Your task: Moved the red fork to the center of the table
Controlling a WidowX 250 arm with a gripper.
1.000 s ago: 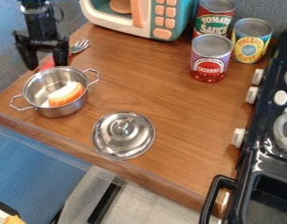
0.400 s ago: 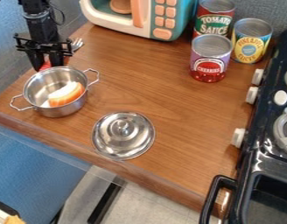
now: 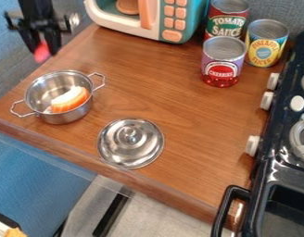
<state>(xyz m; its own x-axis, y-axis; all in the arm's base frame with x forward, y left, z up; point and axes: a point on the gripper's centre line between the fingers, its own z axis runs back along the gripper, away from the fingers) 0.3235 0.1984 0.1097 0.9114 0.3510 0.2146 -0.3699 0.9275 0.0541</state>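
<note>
At the upper left my gripper (image 3: 44, 49) hangs raised above the table's left edge, shut on the red fork. Between and below its fingers shows the red handle (image 3: 41, 54) of the fork, while the metal tines stick out behind it to the right. Part of the fork is hidden by the gripper. The wooden table (image 3: 161, 88) lies below and to the right.
A metal pot (image 3: 80, 111) with an orange and white piece (image 3: 70, 99) inside stands at the left. Its lid (image 3: 130, 143) lies near the front edge. Several cans (image 3: 224, 60), a toy microwave (image 3: 151, 21) and a black stove (image 3: 272, 171) border the table.
My gripper was already down at the fork and its fingers drew closer together. Now it is higher, and the fork has risen off the table with it.
</note>
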